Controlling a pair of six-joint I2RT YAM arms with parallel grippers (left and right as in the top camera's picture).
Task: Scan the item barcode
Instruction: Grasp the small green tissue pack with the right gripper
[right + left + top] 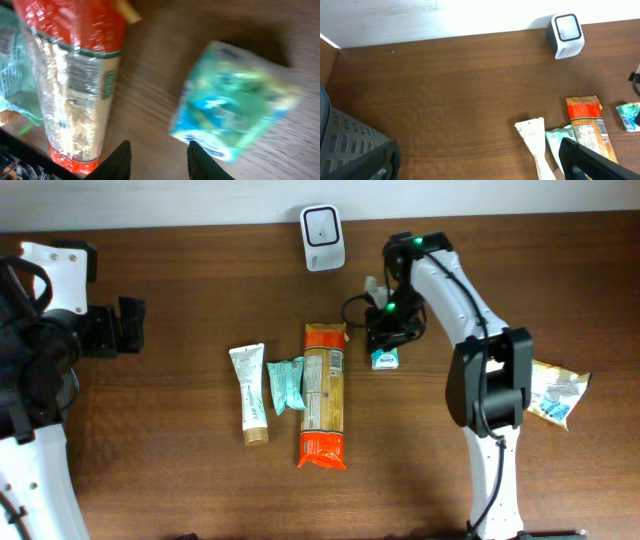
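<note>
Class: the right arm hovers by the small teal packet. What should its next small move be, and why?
Probably shift the right gripper over the teal packet and lower: its jaws stand apart and empty; the packet lies just ahead.

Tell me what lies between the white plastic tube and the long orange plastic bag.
A crumpled teal packet lies between the white plastic tube and the long orange plastic bag; the overhead view shows it.

Wht arms (455,288), blk joints (490,380), blk fingers (120,161)
</note>
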